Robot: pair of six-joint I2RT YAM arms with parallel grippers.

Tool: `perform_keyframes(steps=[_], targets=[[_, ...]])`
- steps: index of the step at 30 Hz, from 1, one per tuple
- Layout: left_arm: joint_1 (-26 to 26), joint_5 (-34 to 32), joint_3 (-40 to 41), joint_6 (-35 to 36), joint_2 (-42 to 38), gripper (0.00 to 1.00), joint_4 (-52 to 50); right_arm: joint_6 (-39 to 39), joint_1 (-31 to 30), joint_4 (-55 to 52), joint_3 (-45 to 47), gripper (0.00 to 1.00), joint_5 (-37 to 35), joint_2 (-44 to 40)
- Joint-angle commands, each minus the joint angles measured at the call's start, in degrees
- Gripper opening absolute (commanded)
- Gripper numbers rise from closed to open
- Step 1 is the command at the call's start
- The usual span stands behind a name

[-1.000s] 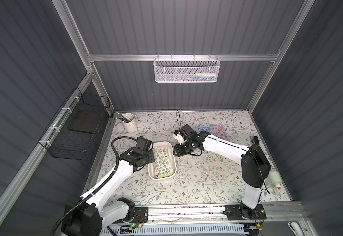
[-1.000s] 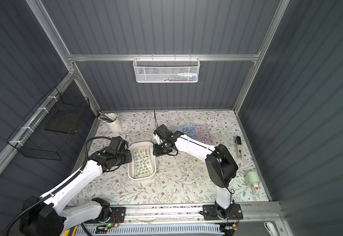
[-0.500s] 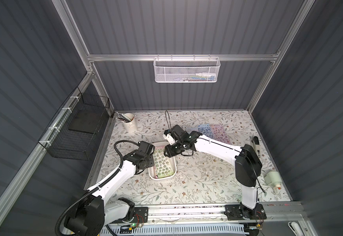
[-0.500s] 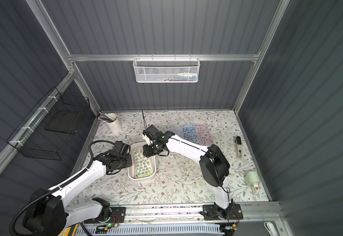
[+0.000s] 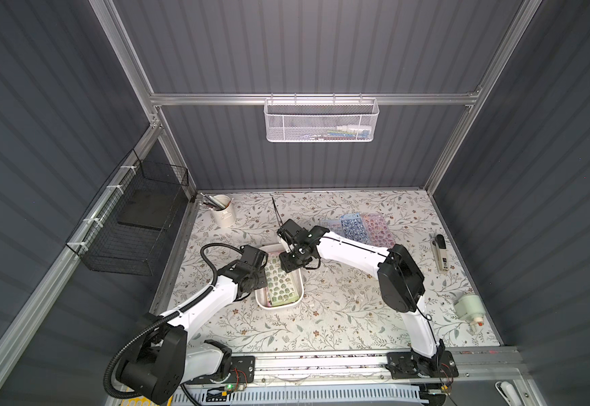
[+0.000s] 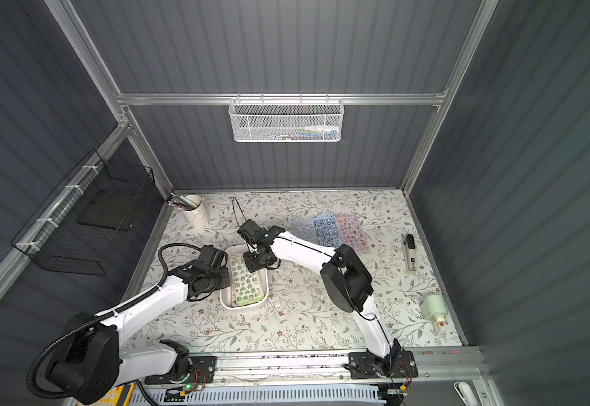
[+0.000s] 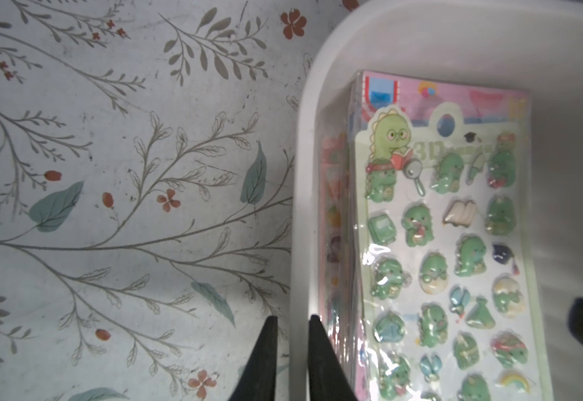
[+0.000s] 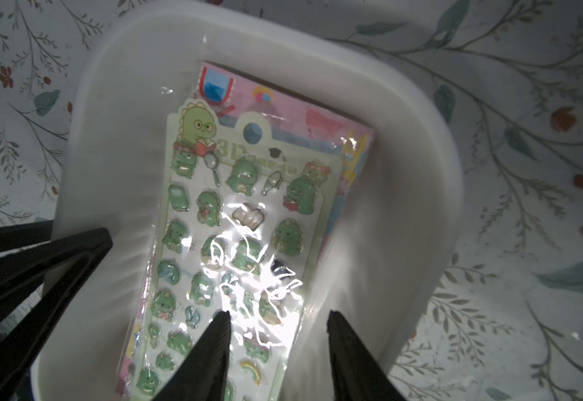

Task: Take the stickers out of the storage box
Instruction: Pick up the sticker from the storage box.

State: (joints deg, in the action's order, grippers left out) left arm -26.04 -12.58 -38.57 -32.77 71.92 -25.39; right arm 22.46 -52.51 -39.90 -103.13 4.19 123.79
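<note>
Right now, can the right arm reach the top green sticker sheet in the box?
Probably yes: the open right fingers hang over the uncovered green sheet; the left fingers only clamp the storage box wall.

A: Fig. bkgd, walls?
B: Dark grey ribbed panels (image 5: 304, 45) left, far & right, set in alu. frame (image 5: 216, 99).
A: Floor, fittings?
B: Tabletop (image 5: 339, 316) w/ floral cloth. White mesh basket (image 5: 321, 121) hangs on far crossbar; black wire basket (image 5: 135, 228) on left wall. Light diffuse.
</note>
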Motion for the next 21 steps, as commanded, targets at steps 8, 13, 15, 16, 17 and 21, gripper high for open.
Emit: perform_keyframes(steps=[8, 13, 15, 16, 17, 21], targets=[[0.1, 0.5, 1.0, -0.8, -1.3, 0.17, 1.7, -0.8, -1.3, -4.9, -5.7, 0.48, -4.6, 5.5], [0.1, 0.5, 1.3, -0.8, -1.2, 0.18, 2.0, -0.8, -1.4, -4.6, -6.4, 0.5, -2.3, 6.4], [0.0, 0.6, 1.3, -0.9, -1.2, 0.18, 2.2, -0.7, -1.3, -4.4, -6.5, 0.52, -1.2, 6.9], [0.0, 0.7, 1.3, -0.9, -1.2, 0.18, 2.3, -0.7, -1.3, -4.4, -6.7, 0.52, -0.8, 7.0], [0.1, 0.7, 1.3, -0.9, -1.2, 0.18, 2.3, -0.7, -1.3, -4.4, -6.8, 0.53, -0.3, 7.2], [0.1, 0.7, 1.4, -1.0, -1.2, 0.19, 2.4, -0.5, -1.3, -4.0, -7.0, 0.57, 1.7, 7.5]])
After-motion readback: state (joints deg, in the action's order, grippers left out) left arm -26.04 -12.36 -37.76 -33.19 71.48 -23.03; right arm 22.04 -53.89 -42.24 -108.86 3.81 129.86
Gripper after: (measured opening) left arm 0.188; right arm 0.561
